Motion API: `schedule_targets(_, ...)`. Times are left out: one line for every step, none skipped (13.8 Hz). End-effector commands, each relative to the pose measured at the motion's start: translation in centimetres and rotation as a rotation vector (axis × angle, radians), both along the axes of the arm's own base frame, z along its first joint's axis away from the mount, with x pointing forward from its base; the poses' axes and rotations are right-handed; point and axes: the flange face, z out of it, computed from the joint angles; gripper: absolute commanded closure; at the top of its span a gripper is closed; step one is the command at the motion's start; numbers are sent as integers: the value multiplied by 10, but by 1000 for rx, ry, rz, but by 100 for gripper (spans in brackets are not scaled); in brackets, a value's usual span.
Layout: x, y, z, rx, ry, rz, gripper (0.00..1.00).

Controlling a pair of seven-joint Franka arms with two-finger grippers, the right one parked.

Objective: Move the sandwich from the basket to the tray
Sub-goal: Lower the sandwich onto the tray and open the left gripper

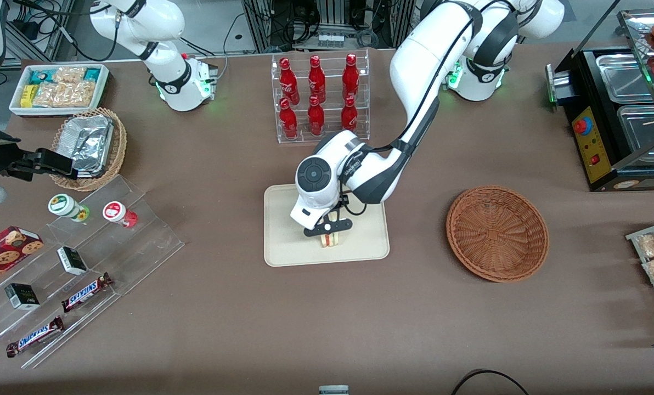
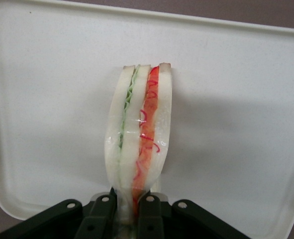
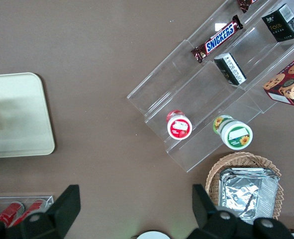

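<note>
In the wrist view the two black fingers (image 2: 103, 211) come first, pressed against the near end of the sandwich (image 2: 139, 134) and pinching it between them. The wedge stands on edge, extending away from the fingertips, its white bread layers split by a green filling line and a red one, with clear wrap over it. Under and around it lies the cream tray (image 2: 236, 99), its raised rim curving just past the sandwich's far end.

From the front, the gripper (image 1: 328, 232) points down over the tray (image 1: 288, 252), with the sandwich (image 1: 331, 240) held at its tip, low over the part of the tray nearer the camera; whether it touches the surface cannot be told. The reddish-brown wicker basket (image 1: 497, 233) sits well apart from the fingers, toward the working arm's end of the table. Farther from the camera than the tray stands a clear rack of red bottles (image 1: 319, 99).
</note>
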Motion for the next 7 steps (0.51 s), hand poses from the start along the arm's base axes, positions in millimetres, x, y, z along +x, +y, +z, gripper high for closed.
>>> schedule_targets(5,-4,-9,33,-44,41,100)
schedule_targets(5,-4,-9,34,-44,44,100)
schedule_targets(5,-4,-8,30,-46,45,70)
schedule_targets(6,-5,-5,25,-48,36,1)
schedule_targets(6,-4,-2,25,-48,36,0)
schedule_targets(6,-4,3,24,-49,39,0)
schedule_targets(5,-5,17,17,-55,35,0)
